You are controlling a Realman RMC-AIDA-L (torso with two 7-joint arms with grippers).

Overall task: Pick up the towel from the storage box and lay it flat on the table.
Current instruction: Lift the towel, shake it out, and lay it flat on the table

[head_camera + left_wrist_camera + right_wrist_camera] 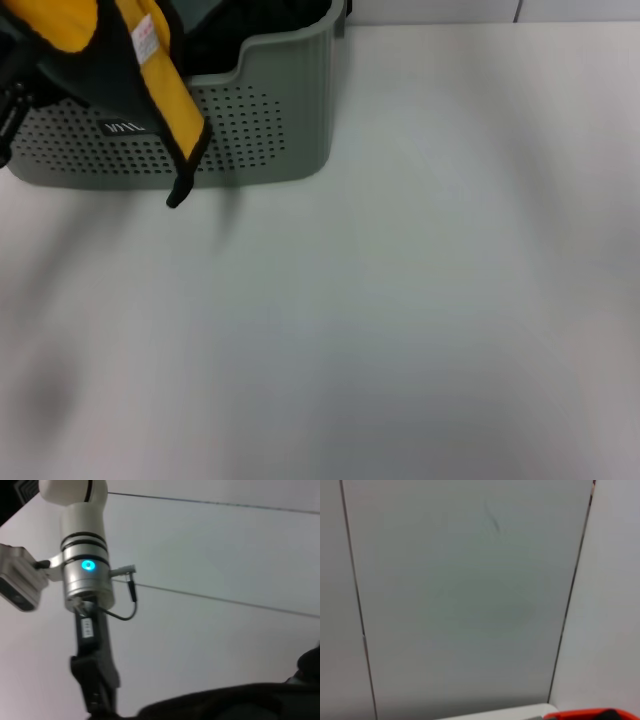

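The towel (150,70) hangs raised over the front wall of the storage box (280,130), at the far left of the table (400,320). Its yellow reverse faces me, with black edging and a small white tag. Its lowest corner (178,195) dangles just above the tabletop. The top of the towel runs out of the head view, so what holds it is hidden. A dark fold of cloth (225,702) fills the lower edge of the left wrist view. That view also shows the right arm pointing down, with its black gripper body (92,680) running out of the picture.
Black fabric (250,25) lies inside the box. A black arm part (10,100) shows at the left edge of the head view. The right wrist view shows only wall panels and an orange strip (590,714).
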